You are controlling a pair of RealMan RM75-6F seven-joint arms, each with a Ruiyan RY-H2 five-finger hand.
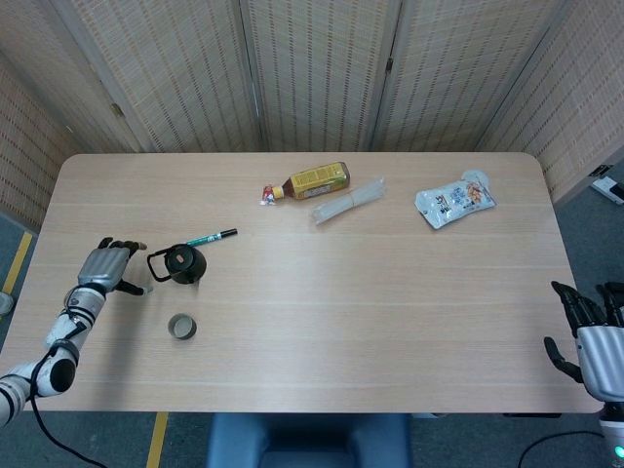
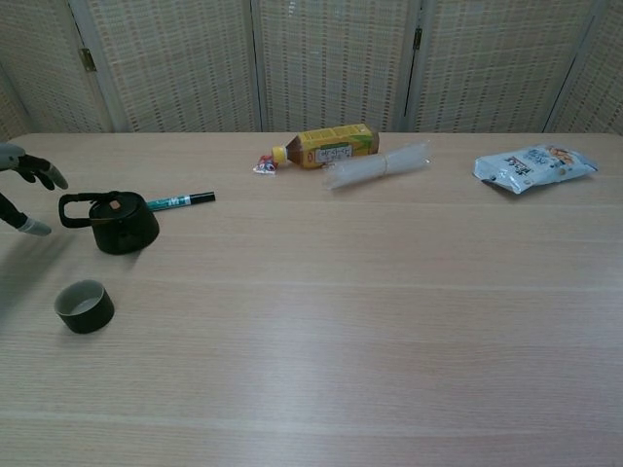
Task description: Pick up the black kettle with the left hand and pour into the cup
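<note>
The small black kettle [image 1: 183, 263] [image 2: 124, 224] stands upright on the left part of the table, its loop handle [image 1: 156, 265] [image 2: 74, 209] pointing left. A short dark cup [image 1: 181, 327] [image 2: 84, 305] stands just in front of it, toward me. My left hand [image 1: 108, 266] [image 2: 23, 185] hovers open a little left of the handle, fingers spread toward it, not touching. Holding nothing, my right hand [image 1: 593, 331] sits open past the table's right front corner and appears only in the head view.
A green marker pen [image 1: 212, 237] [image 2: 179, 201] lies just behind the kettle. Further back lie a yellow-labelled bottle [image 1: 310, 181] [image 2: 325, 146], a clear plastic roll [image 1: 348, 201] [image 2: 378, 164] and a snack bag [image 1: 454, 200] [image 2: 533, 163]. Woven screens close off the back.
</note>
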